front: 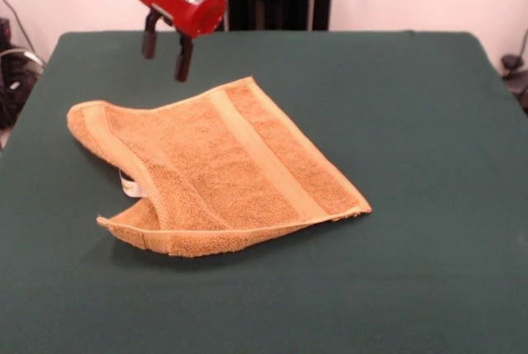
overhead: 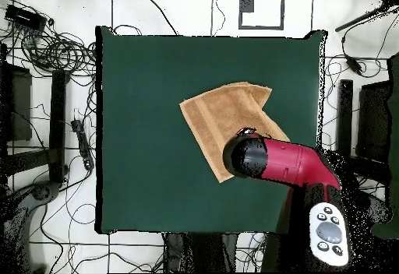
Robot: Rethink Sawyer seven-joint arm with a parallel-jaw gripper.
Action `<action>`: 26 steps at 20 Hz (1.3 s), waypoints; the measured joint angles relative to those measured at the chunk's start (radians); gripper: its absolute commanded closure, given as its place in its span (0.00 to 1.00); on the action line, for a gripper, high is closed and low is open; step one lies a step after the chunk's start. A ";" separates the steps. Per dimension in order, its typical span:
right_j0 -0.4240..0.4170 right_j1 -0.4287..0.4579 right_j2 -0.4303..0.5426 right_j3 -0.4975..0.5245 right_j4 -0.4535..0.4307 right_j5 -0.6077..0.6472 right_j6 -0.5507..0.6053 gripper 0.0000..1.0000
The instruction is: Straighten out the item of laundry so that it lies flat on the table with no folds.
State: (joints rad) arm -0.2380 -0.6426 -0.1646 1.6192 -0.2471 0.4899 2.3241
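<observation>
A large rectangular desk [front: 429, 123] with a dark green felt-like top carries one thing: an orange-tan terry towel [front: 223, 172]. The towel lies left of the desk's middle in the front view, well in from every edge. Its left end is folded over, a small white tag [front: 130, 185] peeking out there.

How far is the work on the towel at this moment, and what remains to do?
Done: not much; the towel lies on the table but is folded, one flap doubled over along its near-left side, with the white tag peeking out of the notch there. In hand: the gripper hovers above the far edge, fingers apart, holding nothing. Left: grasp the flap, unfold it and smooth the cloth flat.
</observation>
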 measured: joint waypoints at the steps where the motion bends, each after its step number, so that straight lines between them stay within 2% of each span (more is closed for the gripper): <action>1: 0.009 0.001 0.000 0.000 0.000 0.000 0.000 0.00; 6: 0.046 0.021 0.000 -0.005 0.000 0.000 0.000 0.00; 11: 0.085 0.088 0.001 -0.029 0.000 -0.023 0.000 0.00; 22: 0.093 0.268 0.001 -0.076 0.010 -0.173 0.000 0.00; 26: 0.091 0.280 0.000 -0.082 0.014 -0.196 0.000 0.00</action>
State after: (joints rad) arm -0.1466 -0.3628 -0.1649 1.5370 -0.2332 0.2944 2.3239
